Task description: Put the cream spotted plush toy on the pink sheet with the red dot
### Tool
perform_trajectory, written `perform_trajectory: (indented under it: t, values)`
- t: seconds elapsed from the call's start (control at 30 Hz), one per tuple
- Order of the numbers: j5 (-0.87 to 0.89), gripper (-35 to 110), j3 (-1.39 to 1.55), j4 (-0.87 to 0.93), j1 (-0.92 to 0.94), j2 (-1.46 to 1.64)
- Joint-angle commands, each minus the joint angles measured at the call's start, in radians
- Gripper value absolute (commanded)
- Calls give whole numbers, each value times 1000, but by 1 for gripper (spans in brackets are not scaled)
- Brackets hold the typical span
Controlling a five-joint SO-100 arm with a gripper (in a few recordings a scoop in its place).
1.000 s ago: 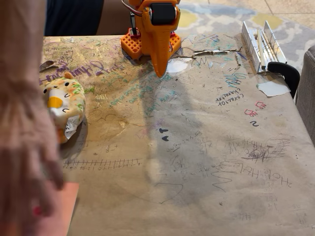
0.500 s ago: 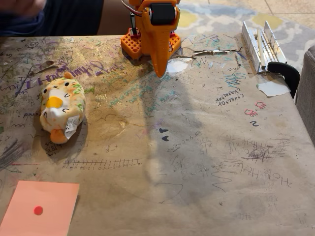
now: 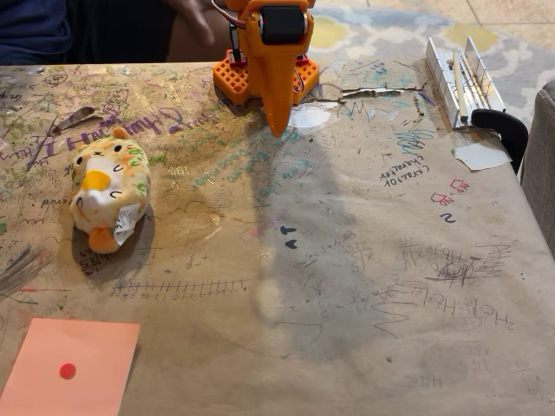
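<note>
1. Evidently nothing has been moved yet — the cream spotted plush toy (image 3: 109, 192) lies on the brown table paper (image 3: 347, 260), well apart from the pink sheet with the red dot (image 3: 74, 377).
2. The orange gripper (image 3: 277, 128) hangs near the arm's base, grasping nothing; whether the jaws are parted cannot be told.
3. Reach, grasp, carry and placement — all are left.

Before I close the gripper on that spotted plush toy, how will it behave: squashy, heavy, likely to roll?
The cream spotted plush toy looks soft and stuffed, so it will probably squash under the fingers and weigh little. Its rounded body may roll or slide on the scribbled paper table cover if nudged. Its white tag sticks out and would likely flop.
</note>
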Motion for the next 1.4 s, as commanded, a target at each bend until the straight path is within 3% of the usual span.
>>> perform_trajectory:
  t: [0.0, 0.3, 0.47, 0.67, 0.8, 0.87, 0.97, 1.1, 1.37]
  values:
    - [2, 0, -12, 11, -9, 11]
    - [-2, 0, -11, -6, 18, 11]
    - [-106, 0, -91, -114, 179, -43]
    - [-238, 0, -465, -278, 649, -695]
    - [-316, 0, -609, -359, 830, -999]
    - [-357, 4, -563, -407, 851, -1002]
    - [-411, 28, -535, -368, 841, -1025]
    - [-448, 40, -495, -318, 799, -1028]
    - [-451, 44, -364, -267, 742, -957]
